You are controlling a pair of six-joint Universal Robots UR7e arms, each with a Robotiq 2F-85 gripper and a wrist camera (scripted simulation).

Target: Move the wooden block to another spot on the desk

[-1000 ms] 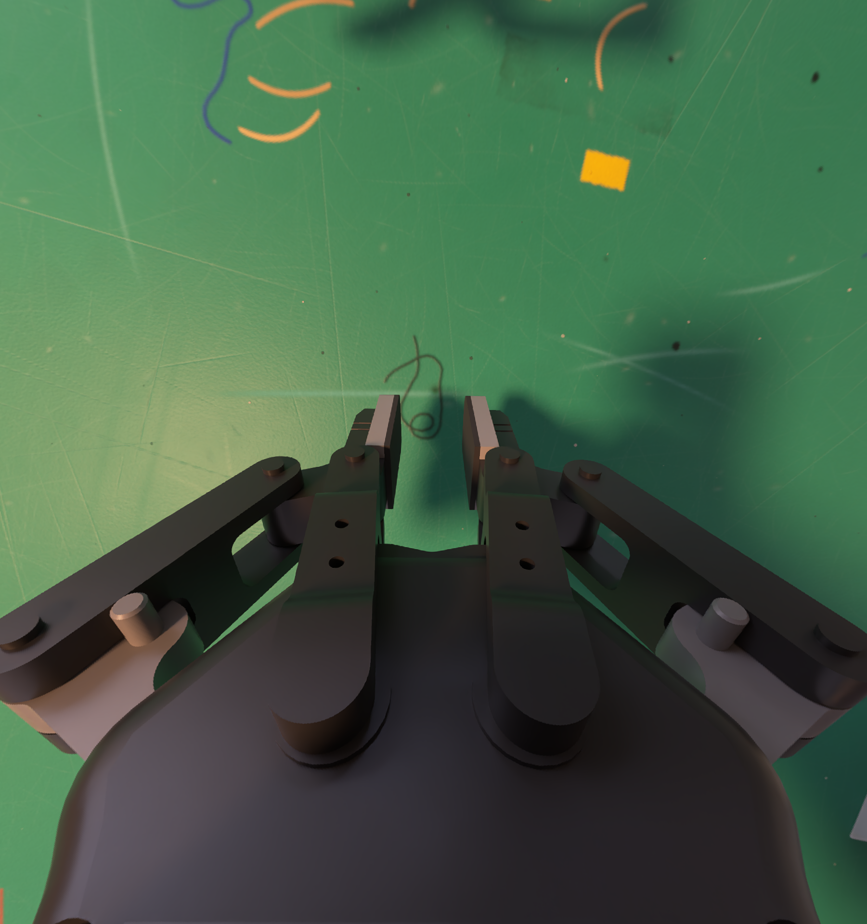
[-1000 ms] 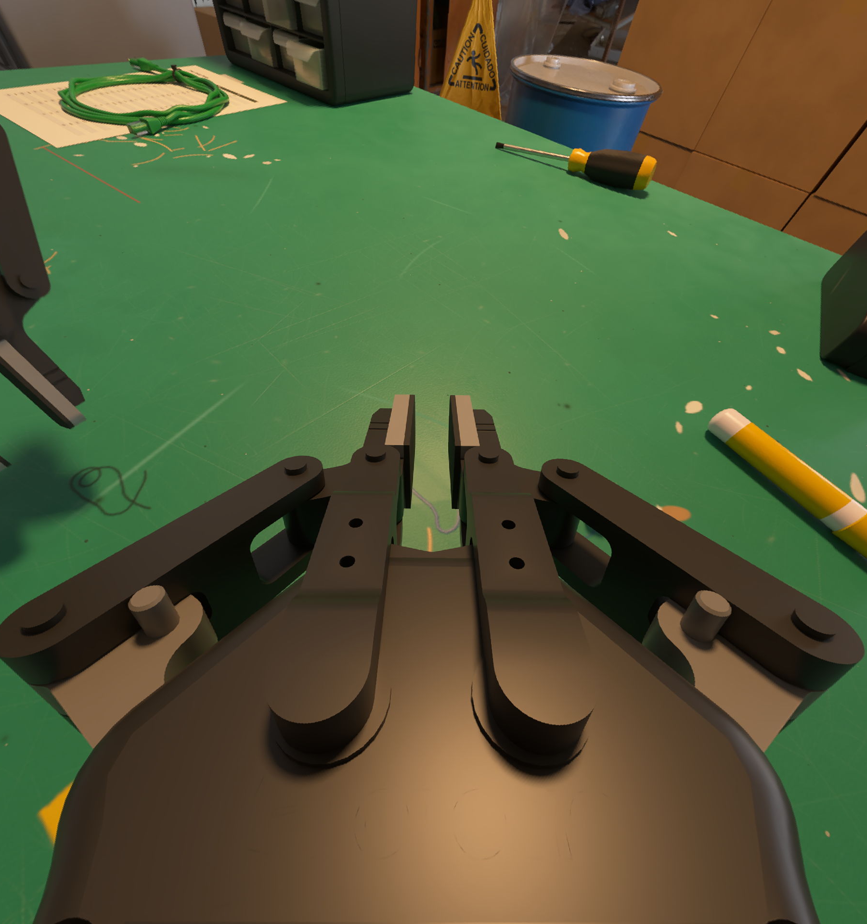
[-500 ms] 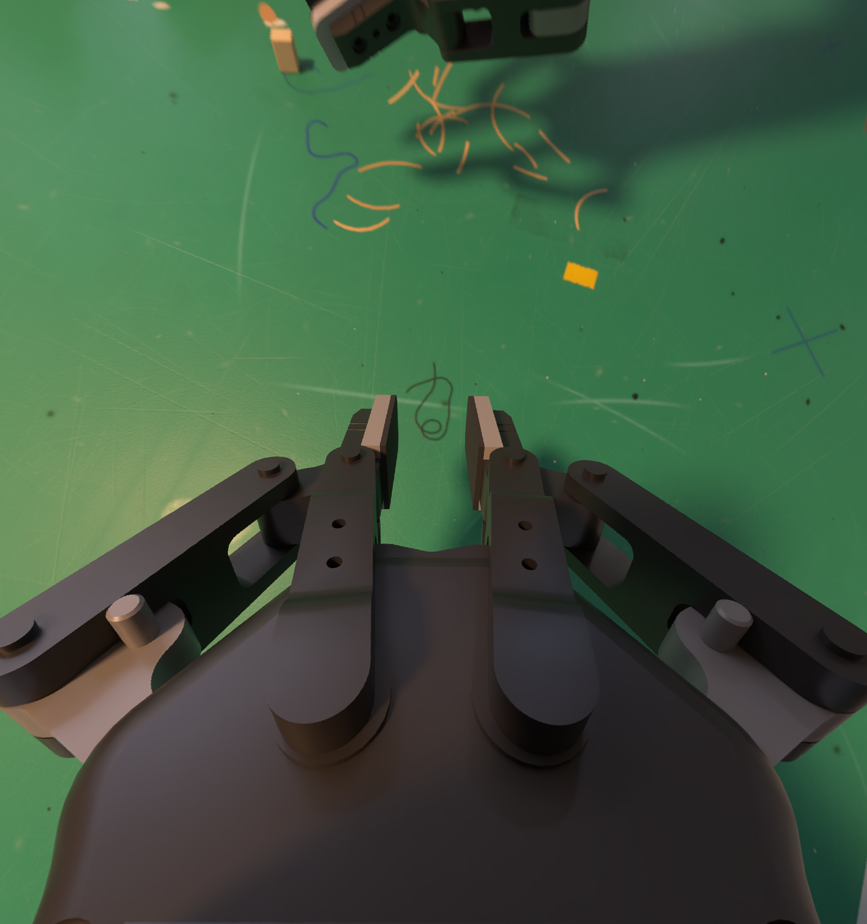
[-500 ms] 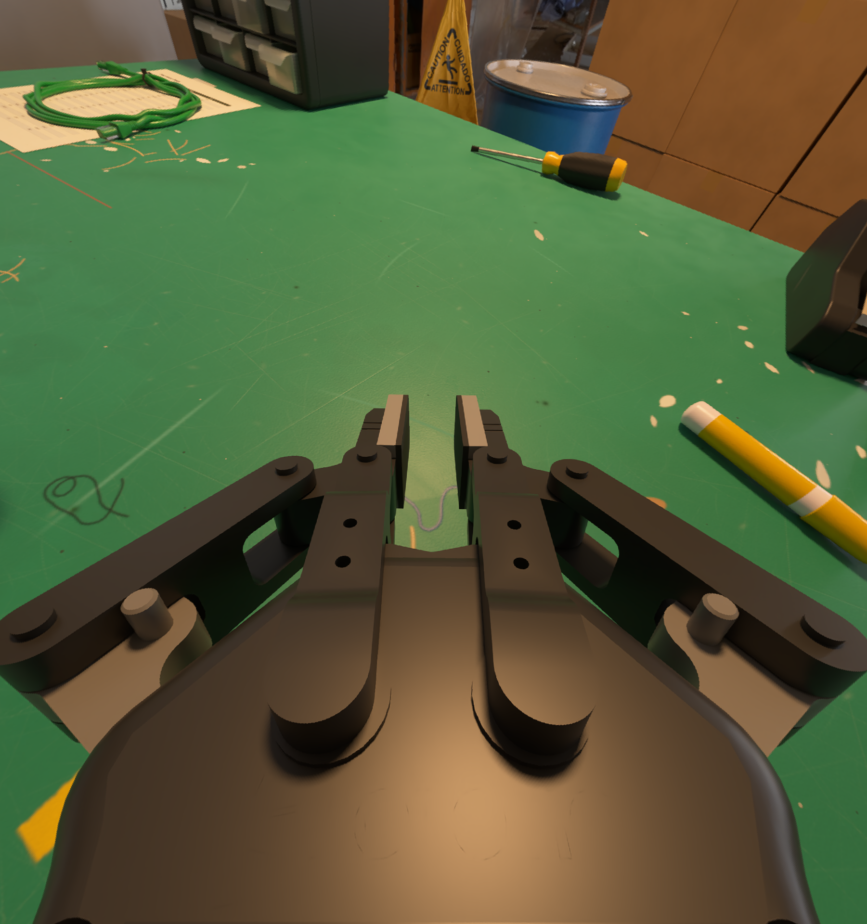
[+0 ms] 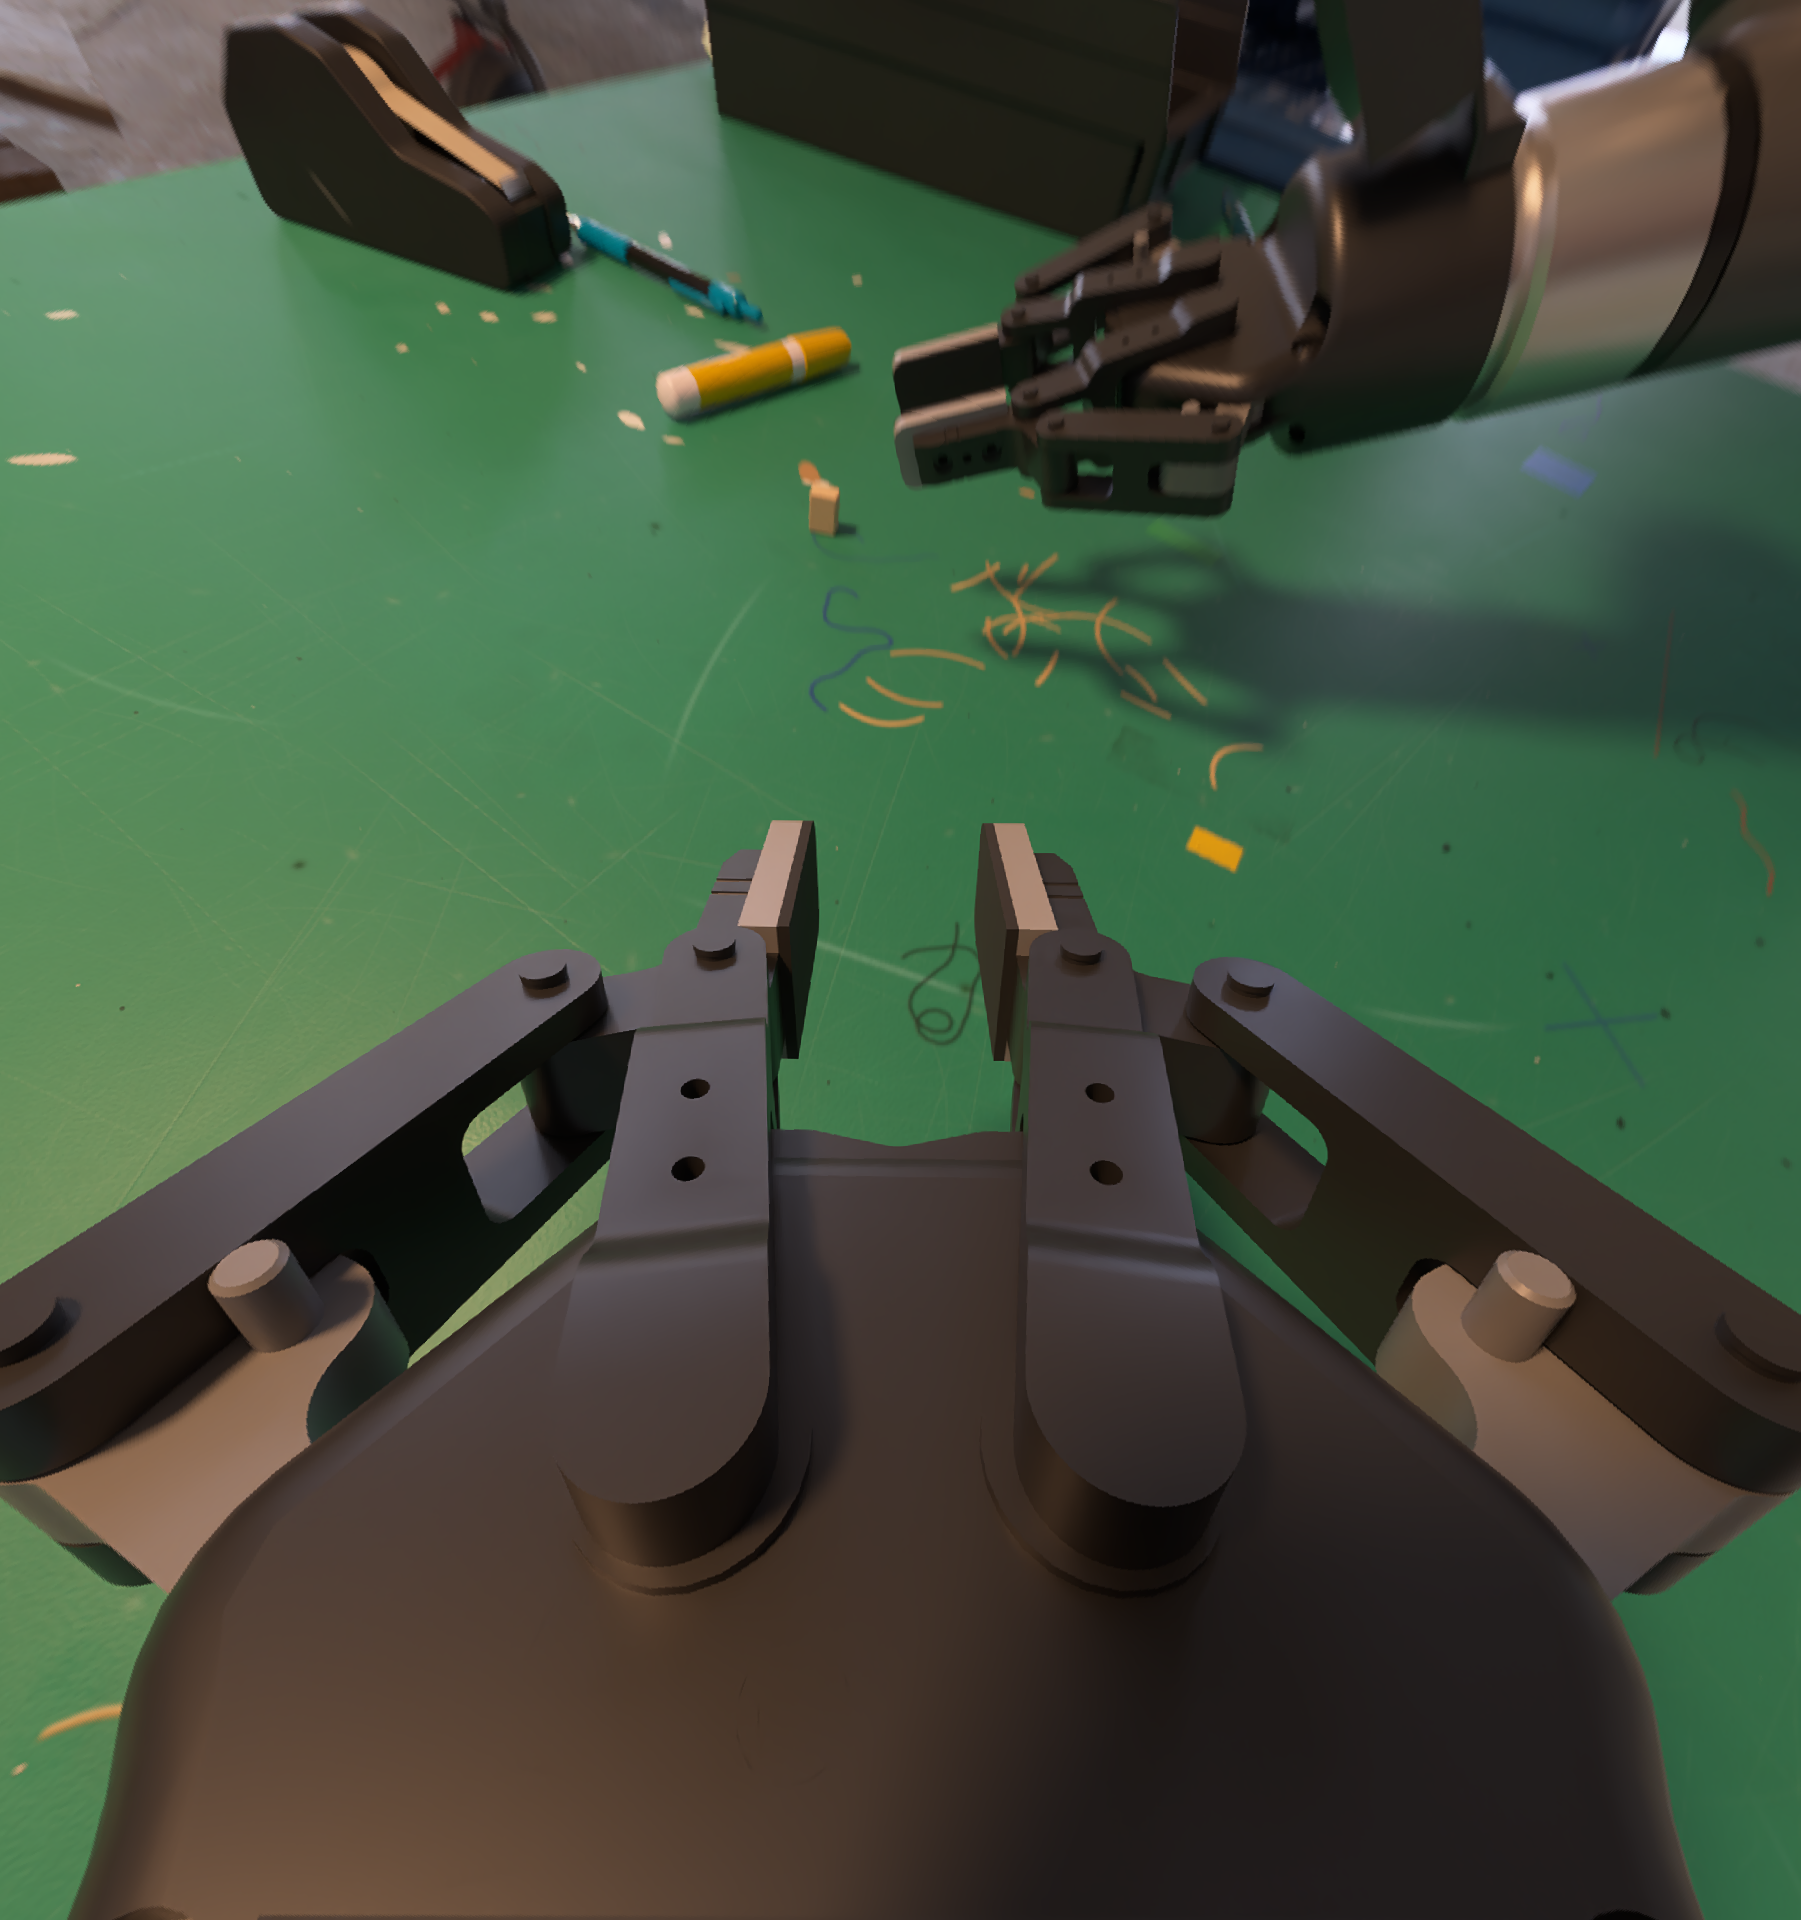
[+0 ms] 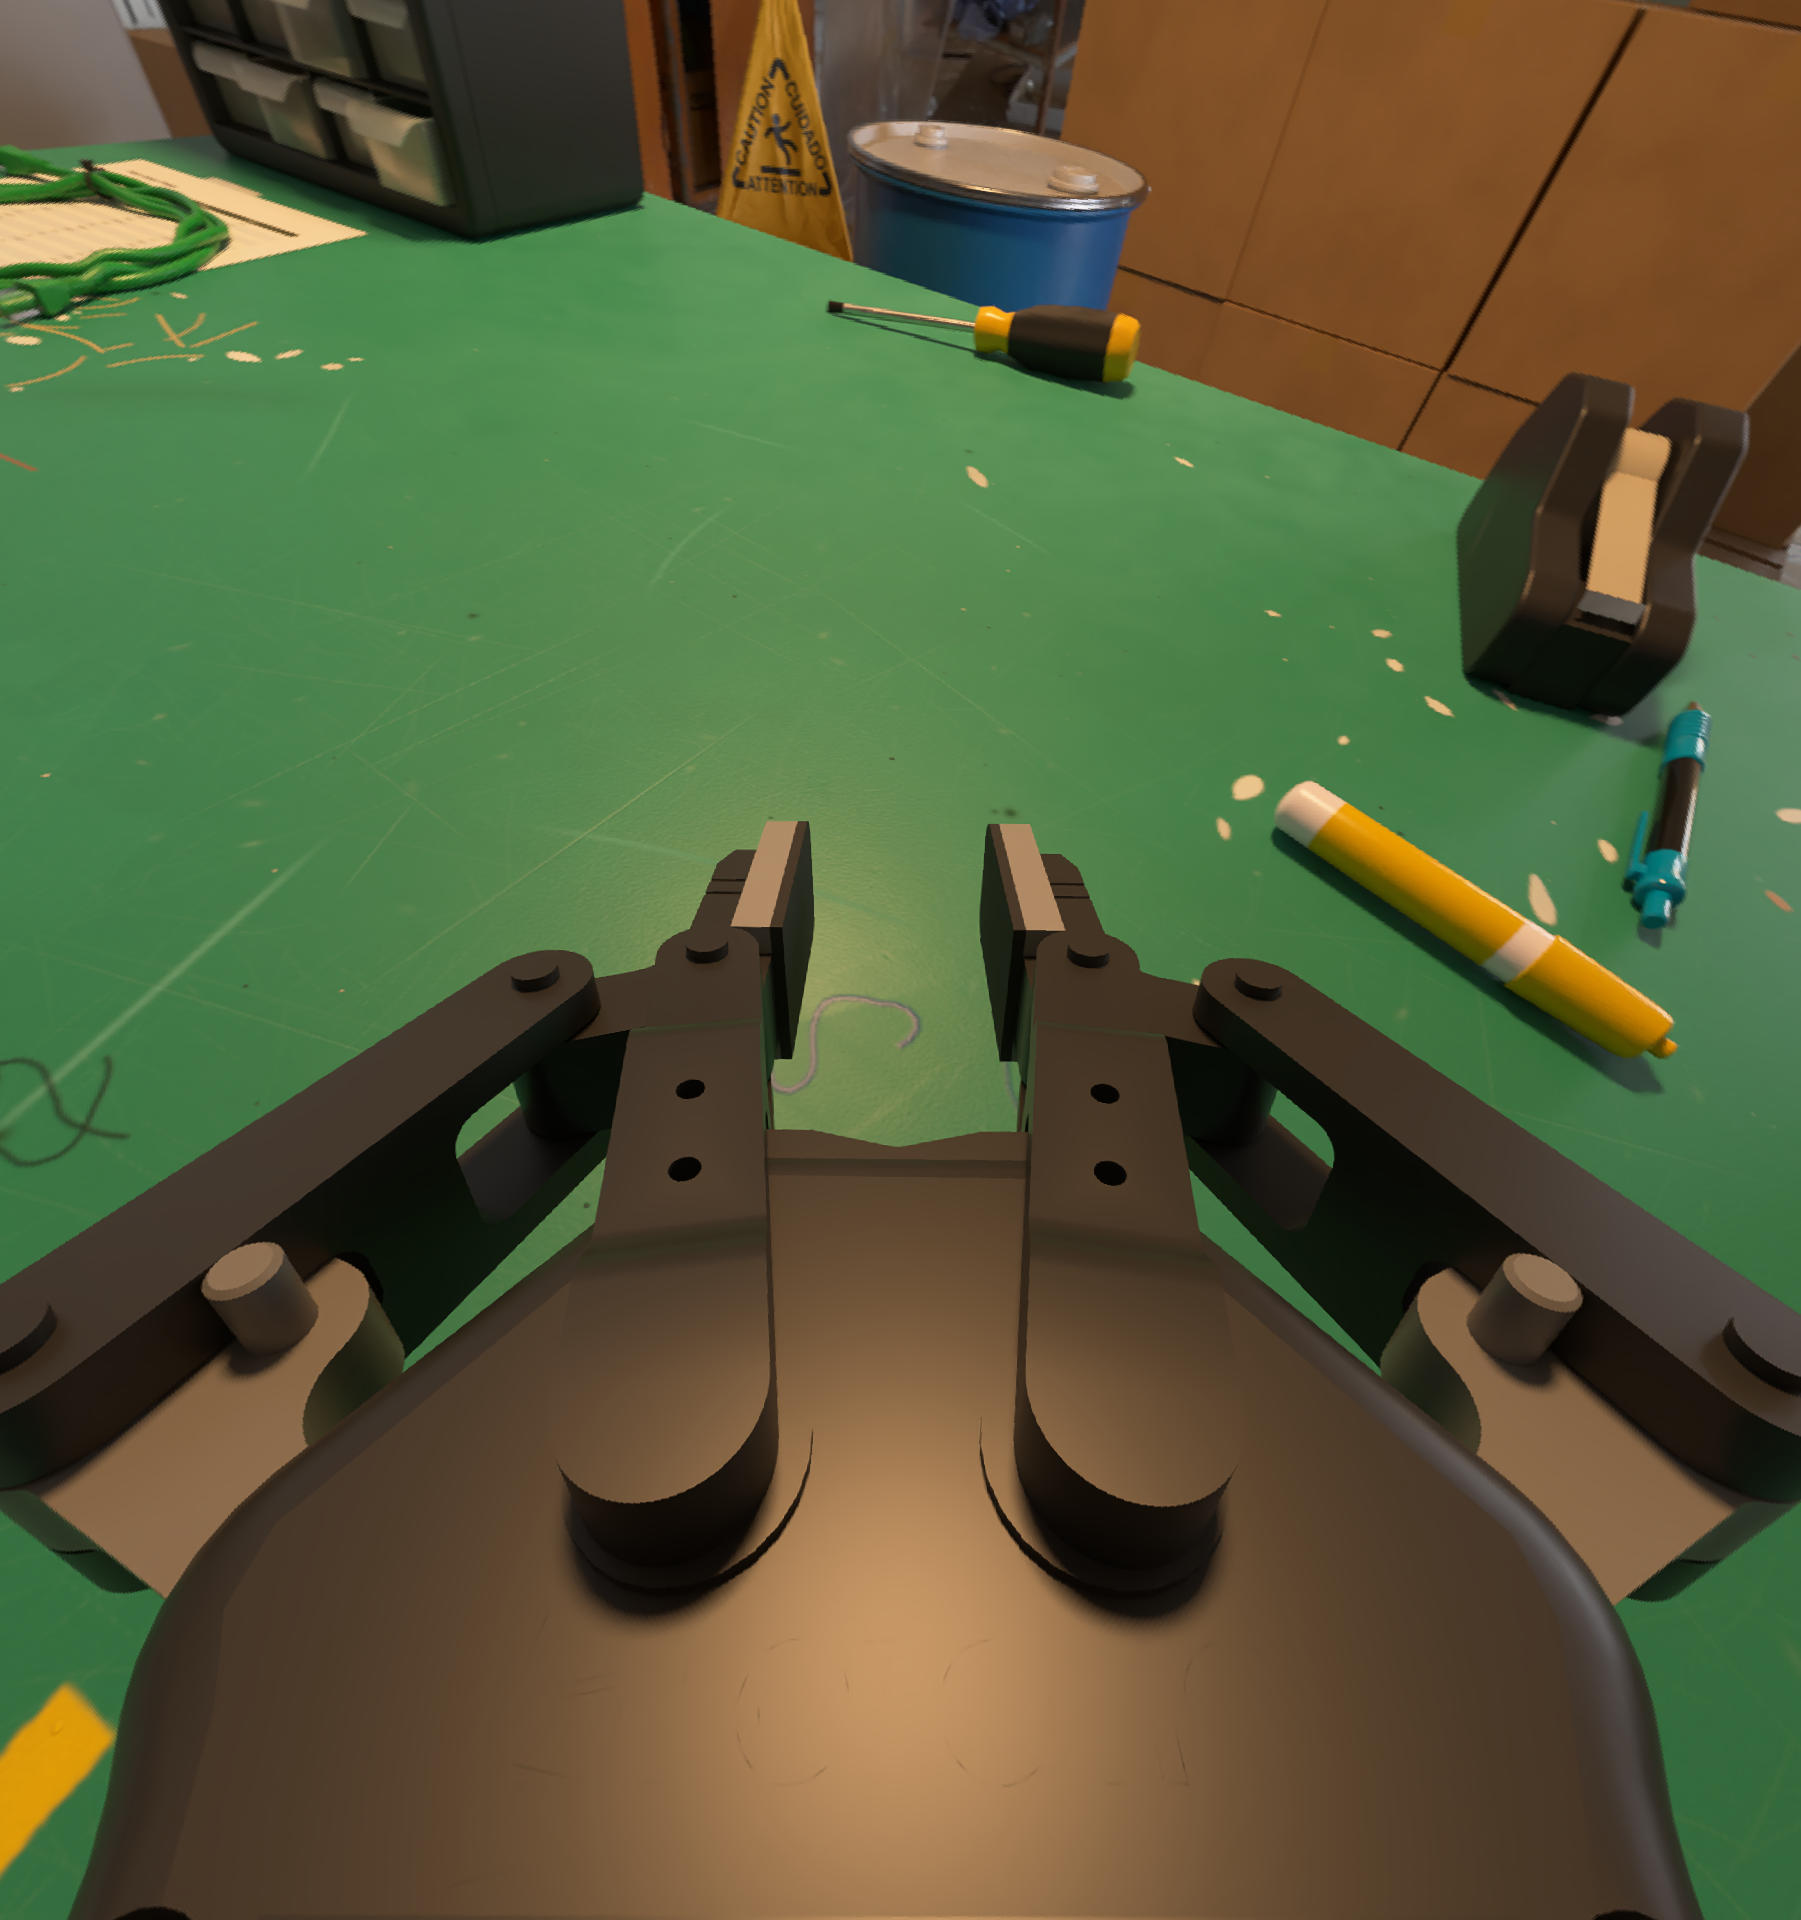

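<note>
Dark metal, both tools spread and empty. My left tool [image 5: 896, 904] hangs over the green counter [image 5: 356, 675]; the wooden block [image 5: 823, 511] stands upright far ahead. My right tool [image 5: 953, 421] hovers just beside it, much nearer, so I'd use that one.

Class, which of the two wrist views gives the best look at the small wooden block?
The left wrist view: the wooden block stands on the green desk, unobstructed, just ahead of the right gripper. The right wrist view does not show it.
</note>
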